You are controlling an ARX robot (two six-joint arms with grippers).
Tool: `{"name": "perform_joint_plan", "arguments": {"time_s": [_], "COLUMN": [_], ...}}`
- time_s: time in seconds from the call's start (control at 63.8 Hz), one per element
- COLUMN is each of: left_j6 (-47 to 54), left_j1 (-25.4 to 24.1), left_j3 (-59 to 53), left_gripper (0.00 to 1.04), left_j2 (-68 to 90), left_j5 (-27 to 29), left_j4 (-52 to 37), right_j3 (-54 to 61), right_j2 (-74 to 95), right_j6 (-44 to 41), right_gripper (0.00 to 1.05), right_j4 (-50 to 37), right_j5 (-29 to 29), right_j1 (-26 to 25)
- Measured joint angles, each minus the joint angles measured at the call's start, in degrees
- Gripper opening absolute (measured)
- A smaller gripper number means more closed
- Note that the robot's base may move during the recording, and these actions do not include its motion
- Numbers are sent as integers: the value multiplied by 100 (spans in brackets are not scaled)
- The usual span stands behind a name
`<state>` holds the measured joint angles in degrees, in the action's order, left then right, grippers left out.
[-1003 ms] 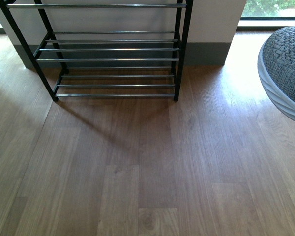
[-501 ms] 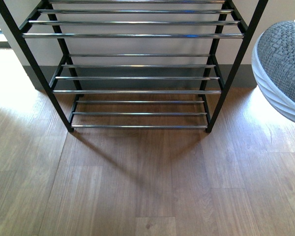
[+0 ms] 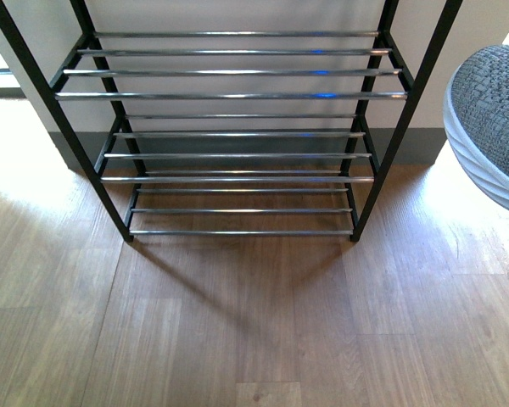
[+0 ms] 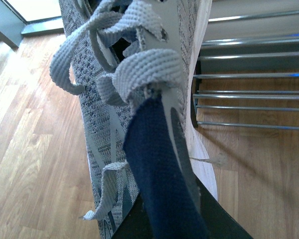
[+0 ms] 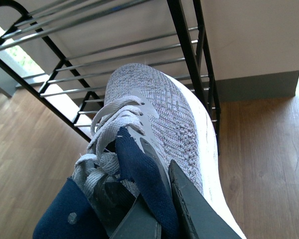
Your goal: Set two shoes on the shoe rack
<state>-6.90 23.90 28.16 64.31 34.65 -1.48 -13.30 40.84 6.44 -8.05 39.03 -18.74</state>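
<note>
The shoe rack, a black tube frame with silver bar shelves, stands against the wall in the middle of the front view. One grey knit sneaker hangs at that view's right edge, toe and white sole showing, level with the rack's middle shelves. My right gripper is shut on this sneaker at its dark blue tongue, toe pointing at the rack. My left gripper is shut on the other grey sneaker at its tongue, beside the rack's bars. Neither arm shows in the front view.
Wood plank floor lies in front of the rack. A pale wall with a grey skirting board runs behind it. Bright light from a window falls on the floor at the left.
The rack has grown larger and slid down and toward the centre of the front view, so the view has come closer. The sneaker toe stays at the right edge.
</note>
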Motion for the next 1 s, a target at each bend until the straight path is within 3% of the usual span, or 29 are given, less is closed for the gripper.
{"name": "perform_joint_plan", "arguments": {"time_s": [0.752,0.815,0.924,1.003], "left_j6": [0,2,0,2], "left_j1": [0,0,0,0], "left_j3": [-2,-2,-2,-2], "left_gripper": [3,3,3,3], "left_j2": [-2,-2,-2,-2], "left_j5": [4,15,17,4], "left_j4": [0,0,0,0], "right_j3": [-4,11,-205,-514], "right_j2": [0,77,407,782], "right_j6": [0,-33,114,483], "right_gripper": [1,1,1,1], "right_j4": [0,-348,-654,-562], "right_j5": [2,289,-35,-831], "right_j1": [-2,15,566,1235]}}
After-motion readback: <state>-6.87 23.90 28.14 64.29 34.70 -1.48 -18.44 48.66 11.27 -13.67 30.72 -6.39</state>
